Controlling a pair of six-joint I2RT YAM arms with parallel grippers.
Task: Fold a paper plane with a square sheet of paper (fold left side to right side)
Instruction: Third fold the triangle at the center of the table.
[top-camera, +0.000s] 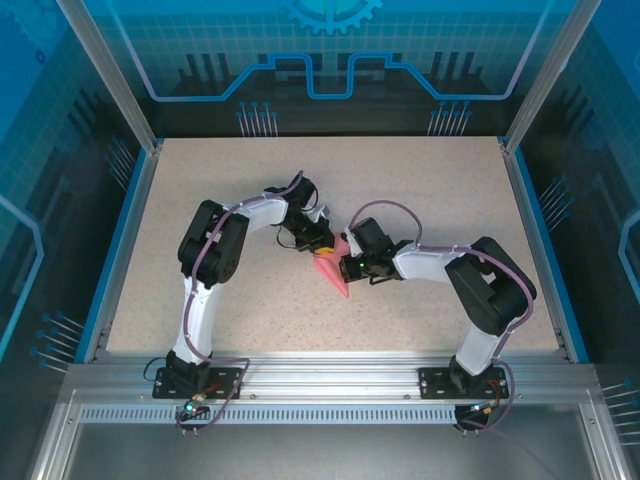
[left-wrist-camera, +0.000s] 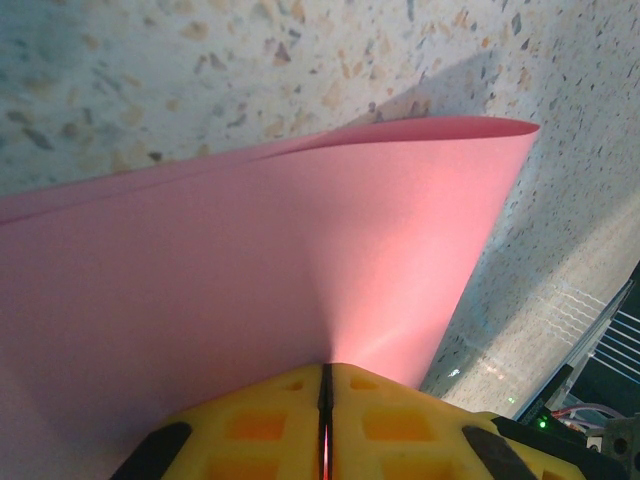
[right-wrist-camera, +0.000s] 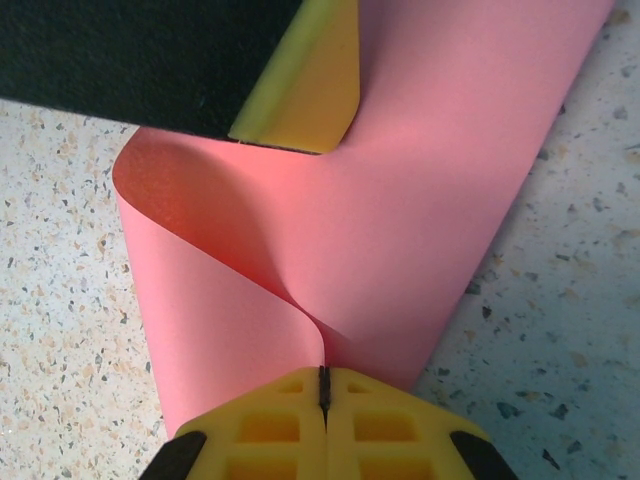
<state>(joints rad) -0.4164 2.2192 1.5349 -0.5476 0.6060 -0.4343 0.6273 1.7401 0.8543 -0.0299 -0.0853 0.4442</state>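
L gripper & R gripper close together on paper, blocking centre; table round those 2 free.

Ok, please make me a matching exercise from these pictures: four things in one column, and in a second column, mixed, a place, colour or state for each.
Column one
1 left gripper
2 right gripper
3 square sheet of paper
4 table

Column two
a speckled beige
b pink, curled, not flat
c shut on the paper, reaching in from the right in the top view
d slightly open at the paper, reaching in from the upper left in the top view

Pairs: 1-d, 2-c, 3-b, 4-a
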